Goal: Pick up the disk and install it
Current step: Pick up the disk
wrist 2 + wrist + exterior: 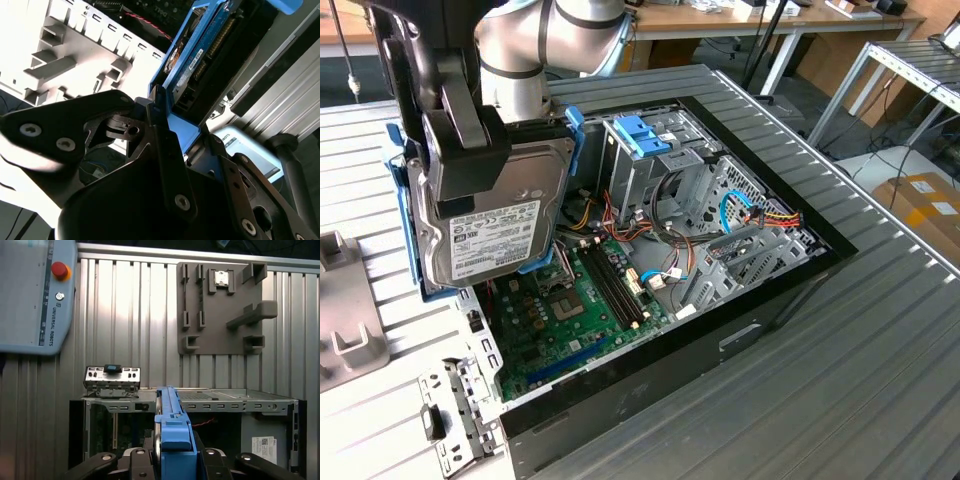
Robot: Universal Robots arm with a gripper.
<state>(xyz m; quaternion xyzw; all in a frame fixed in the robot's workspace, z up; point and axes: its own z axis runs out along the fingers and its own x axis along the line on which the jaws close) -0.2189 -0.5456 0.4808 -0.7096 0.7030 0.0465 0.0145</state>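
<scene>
Here, a ribbed metal table [880,330] carries an open desktop computer case [650,390] lying on its side, its green motherboard [550,320] exposed. A grey robot arm [520,50] reaches down at the exterior view's left. A teach pendant [30,295] with a red button and a grey fixture plate [220,305] lie flat on the table beyond the case in the first wrist view. Inside the case stands a metal drive cage [630,165], topped by a blue bracket [638,135]. The disk [500,235] hangs on edge in the air above the case's end at the exterior view's left, its white label facing the exterior camera and its light-blue carrier frame showing along both sides; it is apart from the drive cage. The black gripper [468,170] is clamped on the disk from above, with fingers [165,145] pressed against the blue frame in the second wrist view.
</scene>
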